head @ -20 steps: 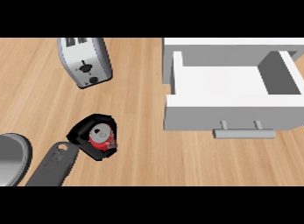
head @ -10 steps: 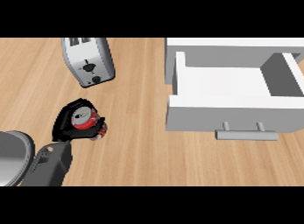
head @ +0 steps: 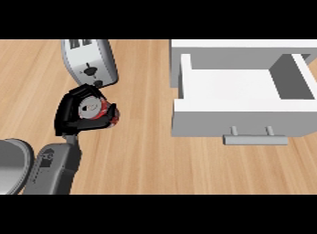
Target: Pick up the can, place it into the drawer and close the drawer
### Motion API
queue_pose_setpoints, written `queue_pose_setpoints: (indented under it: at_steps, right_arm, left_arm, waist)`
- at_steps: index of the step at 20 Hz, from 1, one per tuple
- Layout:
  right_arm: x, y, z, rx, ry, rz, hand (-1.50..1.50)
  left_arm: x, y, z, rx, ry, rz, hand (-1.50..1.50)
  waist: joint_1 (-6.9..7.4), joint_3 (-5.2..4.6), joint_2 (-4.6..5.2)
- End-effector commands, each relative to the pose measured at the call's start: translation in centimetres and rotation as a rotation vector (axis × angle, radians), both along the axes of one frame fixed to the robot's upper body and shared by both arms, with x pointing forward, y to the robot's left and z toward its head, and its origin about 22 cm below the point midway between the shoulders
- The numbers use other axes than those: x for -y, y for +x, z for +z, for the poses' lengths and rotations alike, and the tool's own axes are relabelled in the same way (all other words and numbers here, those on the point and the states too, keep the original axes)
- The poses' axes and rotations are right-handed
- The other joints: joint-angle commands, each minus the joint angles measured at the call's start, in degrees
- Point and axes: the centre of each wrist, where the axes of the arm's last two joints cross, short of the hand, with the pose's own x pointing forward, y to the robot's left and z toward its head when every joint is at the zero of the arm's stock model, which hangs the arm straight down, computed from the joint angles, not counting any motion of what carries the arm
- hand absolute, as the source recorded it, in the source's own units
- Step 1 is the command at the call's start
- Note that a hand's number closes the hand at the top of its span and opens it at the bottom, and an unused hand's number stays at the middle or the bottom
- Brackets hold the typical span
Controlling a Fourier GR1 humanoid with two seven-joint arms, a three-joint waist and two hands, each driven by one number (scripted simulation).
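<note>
**Can in hand, drawer standing open**

We see our left robot hand (head: 75, 113) curled round the red can (head: 101, 111), which sits in its fingers over the left half of the wooden counter (head: 147, 155), just in front of the silver toaster (head: 88, 61) at the far edge. The white drawer (head: 245, 118) is pulled open toward the counter's right side, well apart from the can, its handle (head: 255, 139) facing us.
</note>
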Motion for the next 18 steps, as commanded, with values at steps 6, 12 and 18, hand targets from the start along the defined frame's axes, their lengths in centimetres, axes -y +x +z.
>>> queue_pose_setpoints:
  at_steps: [6, 12, 18]
  right_arm:
    - [-0.9, -0.1, -0.4, 0.02, -0.011, -0.011, -1.5]
    - [1.0, -0.5, -1.1, 0.007, -0.007, -0.018, -1.5]
    - [0.5, 0.2, 1.2, 0.015, -0.007, -0.014, -1.5]
  left_arm:
    - [6.4, 2.0, 9.6, 0.057, 0.037, -0.065, 1.5]
    - [11.6, 3.3, 12.8, 0.054, 0.063, -0.104, 1.5]
    - [15.9, 4.8, 17.3, 0.112, 0.102, -0.121, 1.5]
  waist:
    - [-0.53, -0.02, 0.14]
    - [-0.97, -0.02, 0.24]
    - [-1.28, -0.04, 0.3]
